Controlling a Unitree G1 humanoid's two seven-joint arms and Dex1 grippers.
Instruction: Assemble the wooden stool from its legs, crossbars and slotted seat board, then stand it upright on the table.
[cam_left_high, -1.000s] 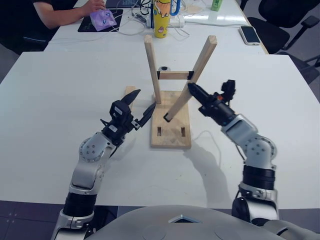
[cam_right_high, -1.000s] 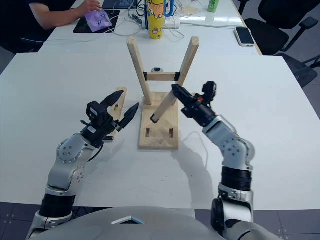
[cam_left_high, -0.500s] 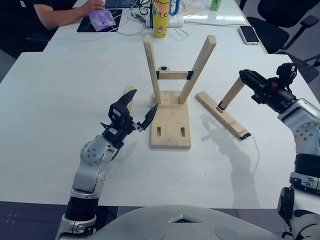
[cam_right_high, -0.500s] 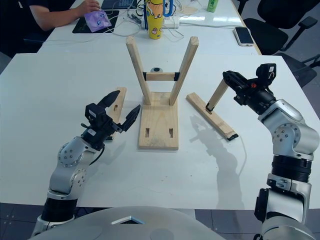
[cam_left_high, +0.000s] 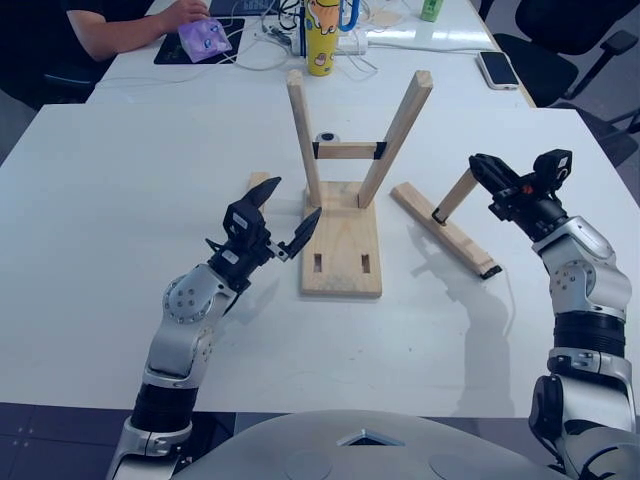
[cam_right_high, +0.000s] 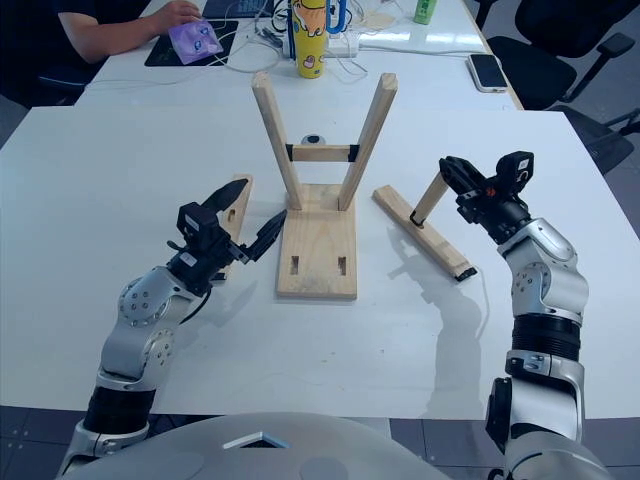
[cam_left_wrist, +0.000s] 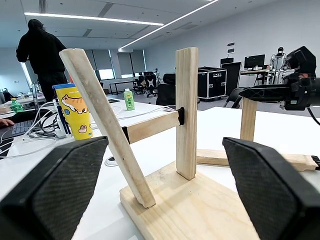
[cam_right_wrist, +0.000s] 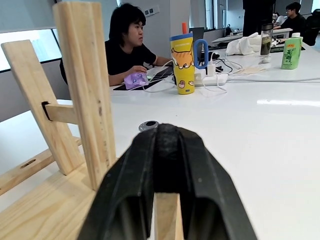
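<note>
Your right claw (cam_left_high: 482, 170) clamped on pale wooden crossbar (cam_left_high: 455, 196), right of flat slotted wooden seat board (cam_left_high: 342, 245), your left claw (cam_left_high: 291, 203) spread apart beside its left edge, white desk (cam_left_high: 120, 200).

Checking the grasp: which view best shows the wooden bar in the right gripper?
Left eye view: whole short bar clear, right gripper at its top. Right wrist view catches its tip between the fingers; left wrist view, it far off.

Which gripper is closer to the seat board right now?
Left. The left gripper hovers open beside the seat board's left edge; the right gripper is farther right, shut on a crossbar.
</note>
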